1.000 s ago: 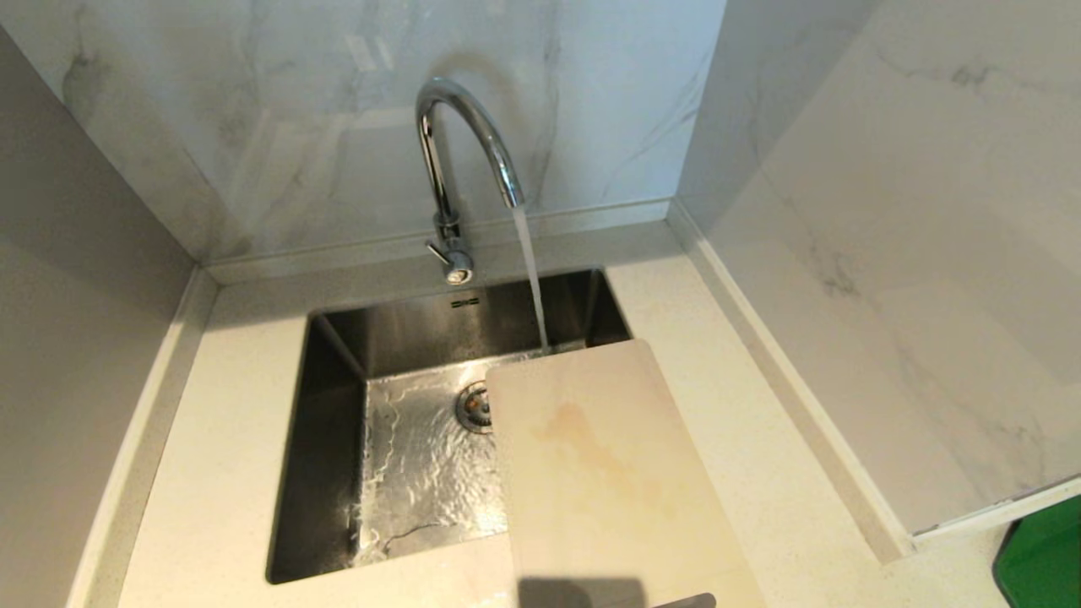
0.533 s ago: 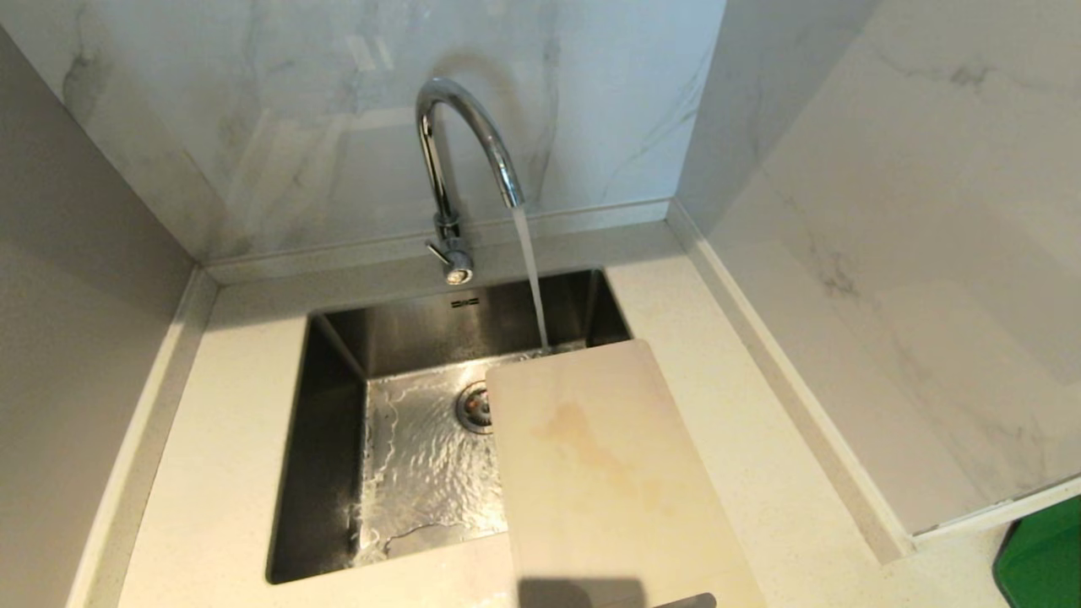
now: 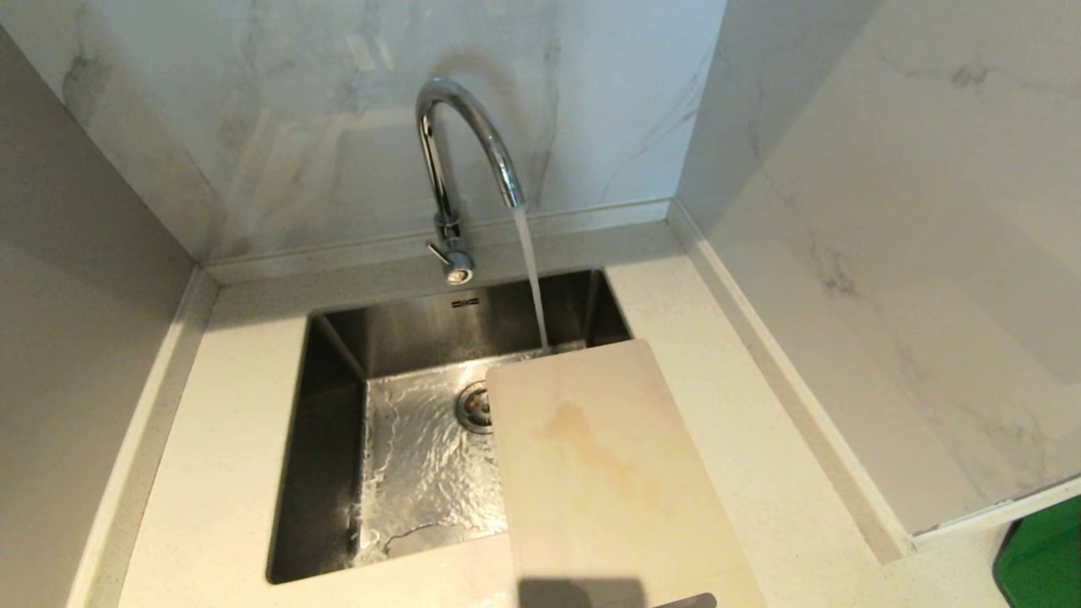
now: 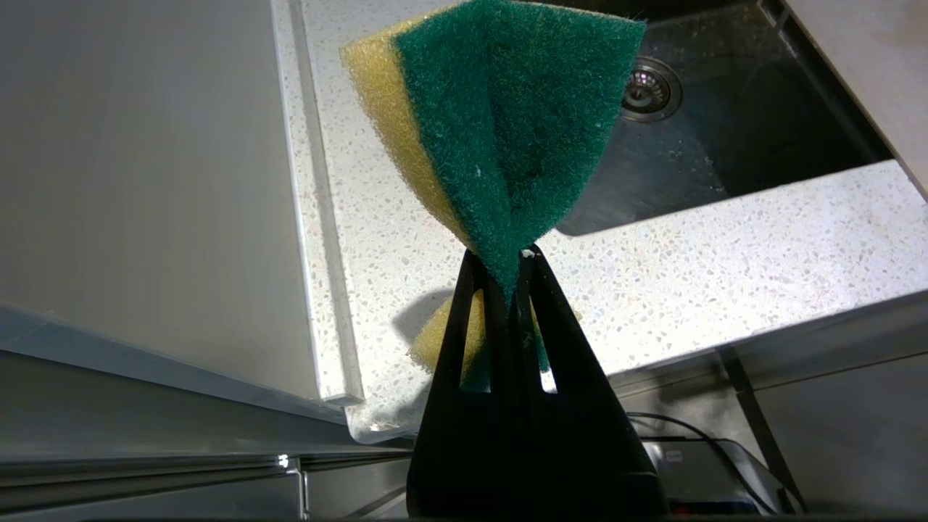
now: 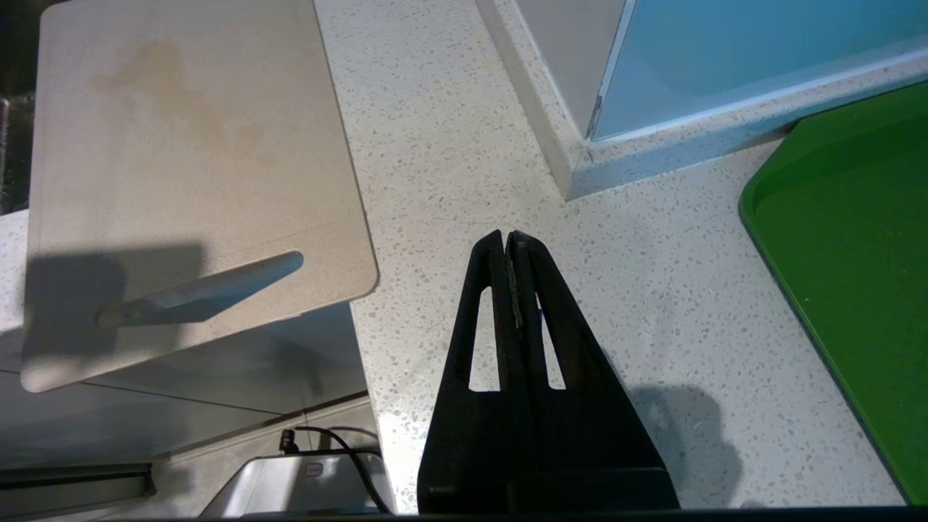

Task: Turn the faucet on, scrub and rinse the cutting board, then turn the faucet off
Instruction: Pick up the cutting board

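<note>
Water runs from the faucet (image 3: 463,143) into the sink (image 3: 338,439), landing just behind the far edge of the cutting board (image 3: 608,473). The board lies over the sink's right side and the bench (image 3: 211,473), a brownish stain on its face. The left gripper (image 4: 507,264) has its fingers closed on a green-and-yellow sponge (image 4: 500,123) above the bench. The right gripper (image 5: 511,243) has its fingers closed on nothing, beside the board's handle end.

Bright, even room light from overhead. Glare on the faucet (image 3: 463,143) arch and the wet sink (image 3: 338,473) floor. Soft dark shadow across the cutting board (image 3: 608,473) near edge; another on the desk (image 5: 449,145) behind the right gripper (image 5: 510,243). Focus sharp, edges slightly stretched.
</note>
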Tool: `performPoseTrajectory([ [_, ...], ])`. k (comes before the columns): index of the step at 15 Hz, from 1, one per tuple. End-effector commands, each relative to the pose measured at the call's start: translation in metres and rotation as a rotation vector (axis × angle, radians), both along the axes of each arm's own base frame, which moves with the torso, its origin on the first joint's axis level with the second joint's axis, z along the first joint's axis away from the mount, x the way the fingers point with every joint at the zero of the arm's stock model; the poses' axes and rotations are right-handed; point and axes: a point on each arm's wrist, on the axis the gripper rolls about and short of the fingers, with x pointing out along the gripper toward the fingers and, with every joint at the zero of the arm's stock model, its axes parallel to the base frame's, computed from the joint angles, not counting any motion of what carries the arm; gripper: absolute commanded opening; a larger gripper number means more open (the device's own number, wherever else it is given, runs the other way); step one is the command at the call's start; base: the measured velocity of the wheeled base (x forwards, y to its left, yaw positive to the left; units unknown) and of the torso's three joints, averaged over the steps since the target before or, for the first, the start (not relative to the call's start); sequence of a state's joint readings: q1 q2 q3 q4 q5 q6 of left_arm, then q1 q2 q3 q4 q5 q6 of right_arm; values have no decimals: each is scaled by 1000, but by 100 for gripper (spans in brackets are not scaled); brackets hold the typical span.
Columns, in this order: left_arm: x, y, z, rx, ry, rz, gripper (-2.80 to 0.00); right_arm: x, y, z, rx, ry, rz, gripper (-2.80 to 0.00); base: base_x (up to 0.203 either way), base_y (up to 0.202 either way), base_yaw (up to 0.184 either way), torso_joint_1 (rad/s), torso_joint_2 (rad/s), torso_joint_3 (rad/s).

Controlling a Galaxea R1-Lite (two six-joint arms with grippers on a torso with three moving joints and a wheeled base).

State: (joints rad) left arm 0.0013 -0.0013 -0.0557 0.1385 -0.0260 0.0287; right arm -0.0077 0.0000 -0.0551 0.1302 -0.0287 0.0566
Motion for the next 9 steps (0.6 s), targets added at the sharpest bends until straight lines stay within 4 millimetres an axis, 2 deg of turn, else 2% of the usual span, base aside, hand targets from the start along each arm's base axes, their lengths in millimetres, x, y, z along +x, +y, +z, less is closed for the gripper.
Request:
performPoseTrajectory([
  [1, 0, 0, 0, 0, 3, 0, -280, 0, 0, 0, 0, 1, 0, -280, 0, 0, 0, 0, 0, 0],
  [9, 0, 0, 0, 3, 4, -2, -280, 0, 0, 0, 0, 1, 0, -280, 0, 0, 0, 0, 0, 0],
])
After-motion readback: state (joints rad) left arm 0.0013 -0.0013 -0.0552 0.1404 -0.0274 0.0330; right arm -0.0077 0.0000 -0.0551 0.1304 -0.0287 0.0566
